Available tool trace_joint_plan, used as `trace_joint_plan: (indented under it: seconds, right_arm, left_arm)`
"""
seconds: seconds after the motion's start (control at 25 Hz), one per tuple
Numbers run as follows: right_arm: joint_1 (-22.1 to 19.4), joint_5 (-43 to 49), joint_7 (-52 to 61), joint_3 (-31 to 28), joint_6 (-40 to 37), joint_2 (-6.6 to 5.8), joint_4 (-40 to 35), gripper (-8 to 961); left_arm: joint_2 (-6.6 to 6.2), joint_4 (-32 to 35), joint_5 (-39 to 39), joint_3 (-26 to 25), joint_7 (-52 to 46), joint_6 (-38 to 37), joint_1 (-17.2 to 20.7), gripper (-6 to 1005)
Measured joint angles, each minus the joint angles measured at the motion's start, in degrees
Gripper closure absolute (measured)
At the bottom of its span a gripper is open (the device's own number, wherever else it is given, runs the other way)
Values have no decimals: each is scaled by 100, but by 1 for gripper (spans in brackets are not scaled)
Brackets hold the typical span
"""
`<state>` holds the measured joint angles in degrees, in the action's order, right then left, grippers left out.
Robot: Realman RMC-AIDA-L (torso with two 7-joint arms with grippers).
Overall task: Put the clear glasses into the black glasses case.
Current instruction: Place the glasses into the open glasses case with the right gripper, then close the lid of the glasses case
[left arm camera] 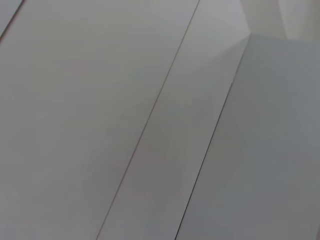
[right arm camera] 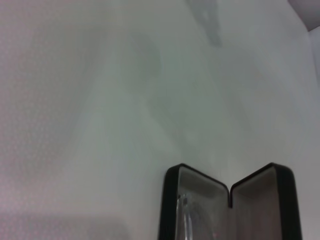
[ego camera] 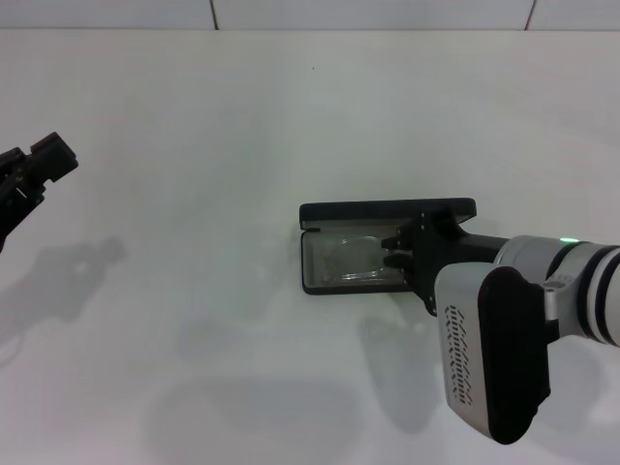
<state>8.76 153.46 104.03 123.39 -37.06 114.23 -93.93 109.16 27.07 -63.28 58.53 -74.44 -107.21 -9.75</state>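
Black glasses case (ego camera: 387, 209): matte black hinged hard case, lying open on the white worktop (ego camera: 242, 145), right of centre. The lid stands up along the far side, and the tray faces upward with its grey lining exposed. The open posture leaves the tray free to be loaded from above. The right wrist view shows both shells (right arm camera: 230, 205) joined at the hinge, with pale lining inside each.

Clear glasses (ego camera: 351, 260): colourless transparent frame, lying inside the tray of the case. They read only as faint lens outlines and glints against the lining. In the right wrist view a thin clear edge (right arm camera: 186, 212) shows in one shell. They appear to sit flat and wholly within the tray walls, though whether the temples are fully folded is too faint to tell.

Right gripper (ego camera: 395, 254): black, at the right-hand end of the open tray, just over that end of the glasses. Its jaws are slightly open, not pinching the frame. Its position suggests the placing step is at or near completion, so withdrawing would seem to come next, with closing the lid perhaps left.

Left gripper (ego camera: 39, 165): parked near the left edge of the worktop, well apart from the case. The state of its jaws cannot be told.
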Motion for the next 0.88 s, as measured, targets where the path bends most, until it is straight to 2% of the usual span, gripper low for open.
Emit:
trace_joint_plan:
  seconds: [0.24, 0.48, 0.64, 0.88]
  right_arm:
    - [-277, -222, 73, -107, -398, -1, -476, 834]
    - [-404, -235, 1178, -565, -1743, 10, -1311, 837]
    - [-366, -228, 2252, -1145, -2789, 14, -1789, 839]
    - [-281, -213, 2925, -1670, -3434, 23, -1895, 848]
  left_arm:
    - [-8, -1, -13, 0, 0, -28, 0, 900]
    - [-13, -1, -18, 0, 0, -69, -2, 900]
    - [-13, 0, -2, 0, -17, -72, -48, 899]
    - [-13, 41, 19, 0, -153, -73, -77, 899]
